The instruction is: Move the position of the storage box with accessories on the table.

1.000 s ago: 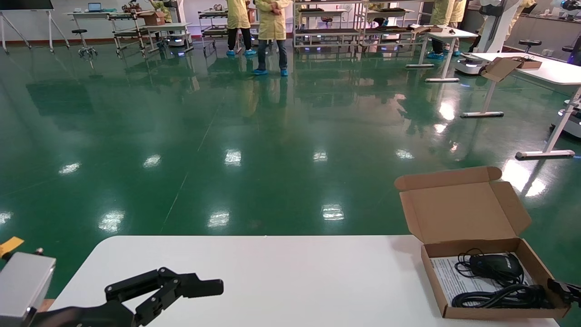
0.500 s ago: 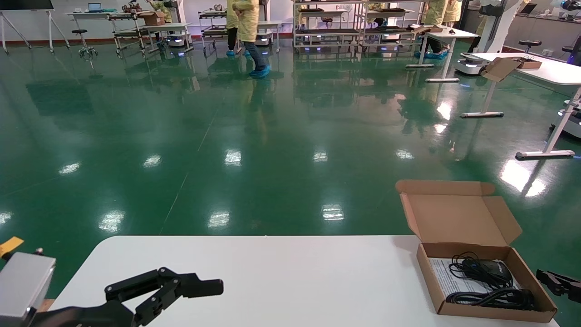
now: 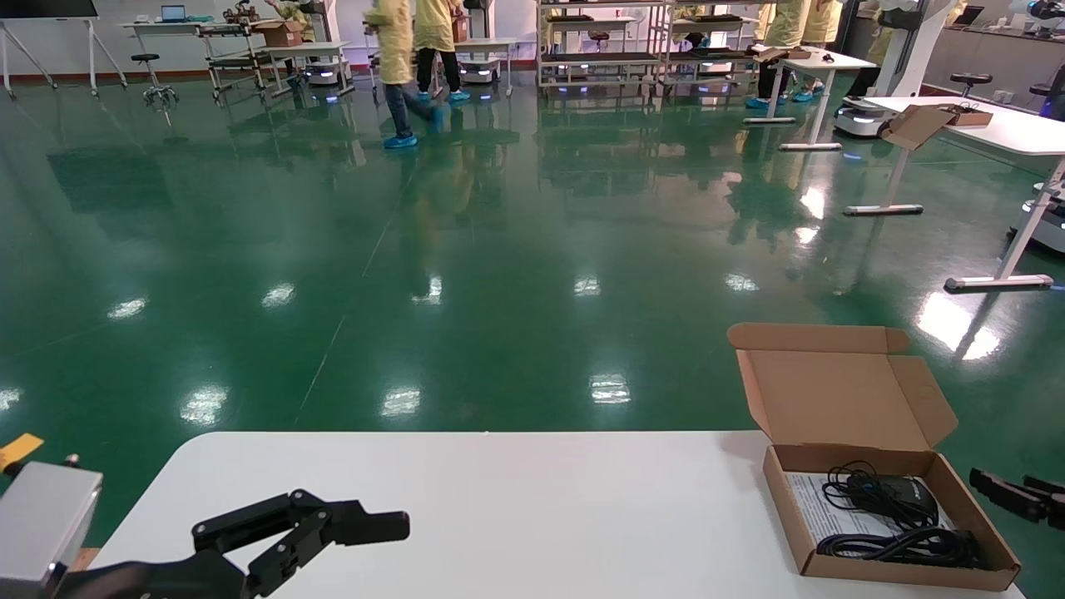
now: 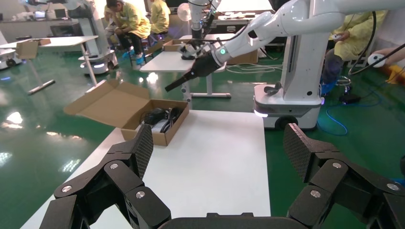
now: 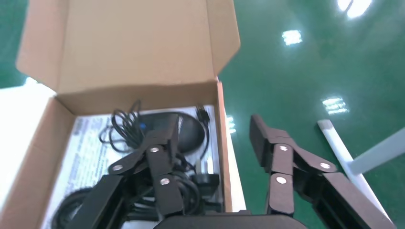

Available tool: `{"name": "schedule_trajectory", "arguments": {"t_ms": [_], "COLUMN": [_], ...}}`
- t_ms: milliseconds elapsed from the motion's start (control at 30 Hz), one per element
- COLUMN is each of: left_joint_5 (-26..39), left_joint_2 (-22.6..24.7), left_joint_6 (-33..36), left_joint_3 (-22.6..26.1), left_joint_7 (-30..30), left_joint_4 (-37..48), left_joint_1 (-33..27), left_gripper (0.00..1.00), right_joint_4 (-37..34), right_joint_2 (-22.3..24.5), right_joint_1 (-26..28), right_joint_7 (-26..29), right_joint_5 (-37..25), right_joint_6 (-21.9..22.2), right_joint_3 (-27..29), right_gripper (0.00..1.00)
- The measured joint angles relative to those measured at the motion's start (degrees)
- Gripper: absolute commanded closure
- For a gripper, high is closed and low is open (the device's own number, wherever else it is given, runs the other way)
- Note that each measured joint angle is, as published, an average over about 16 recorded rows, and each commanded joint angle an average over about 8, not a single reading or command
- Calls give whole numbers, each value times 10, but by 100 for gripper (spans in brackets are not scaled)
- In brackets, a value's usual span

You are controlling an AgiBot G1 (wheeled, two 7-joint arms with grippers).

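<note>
The storage box (image 3: pixel 840 399), brown cardboard with its lid standing open, rests at the right end of the white table (image 3: pixel 532 499). Inside lie the black oval device (image 3: pixel 903 491), its coiled cable (image 3: pixel 907 545) and the white printed sheet (image 3: pixel 819 507). My right gripper (image 3: pixel 1003 487) is open and empty just off the box's right wall, apart from it. In the right wrist view (image 5: pixel 213 125) its fingers stand either side of that wall, above the box (image 5: pixel 138 43) and device (image 5: pixel 191 129). My left gripper (image 3: pixel 374 528) is open and empty over the table's near left; it also shows in the left wrist view (image 4: pixel 217 136).
The box sits close to the table's right and far edges, with green floor beyond. Another cardboard box (image 3: pixel 923 125) stands on a distant white desk. People in yellow coats walk at the far back. A white robot base (image 4: pixel 286 102) stands beside the table.
The box, held raised by my right gripper a second ago, has come down and shifted slightly left on the table. The right gripper has let go and risen a little.
</note>
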Motion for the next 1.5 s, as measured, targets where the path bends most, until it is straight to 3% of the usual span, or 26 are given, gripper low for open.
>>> {"name": "schedule_trajectory", "arguments": {"t_ms": [267,733,933,1200,1500], "left_joint_5": [0,0,0,0,0], "left_joint_2": [0,0,0,0,0], "left_joint_6": [0,0,0,0,0], "left_joint_3": [0,0,0,0,0], "left_joint_7": [0,0,0,0,0], "left_joint_4": [0,0,0,0,0], "left_joint_1": [0,0,0,0,0], "left_gripper": [0,0,0,0,0], "right_joint_4": [10,40,47,54,87], "right_joint_2": [16,45,42,37,41], "right_joint_1": [24,62,72,74,57], "right_joint_7": [8,79,118,146,138], "right_joint_5": [16,59,88,113,110], "right_joint_6": [-56,-261,-327,-368,-374], "right_joint_3": [11,36,52,67,83], "right_gripper": [0,0,0,0,0]}}
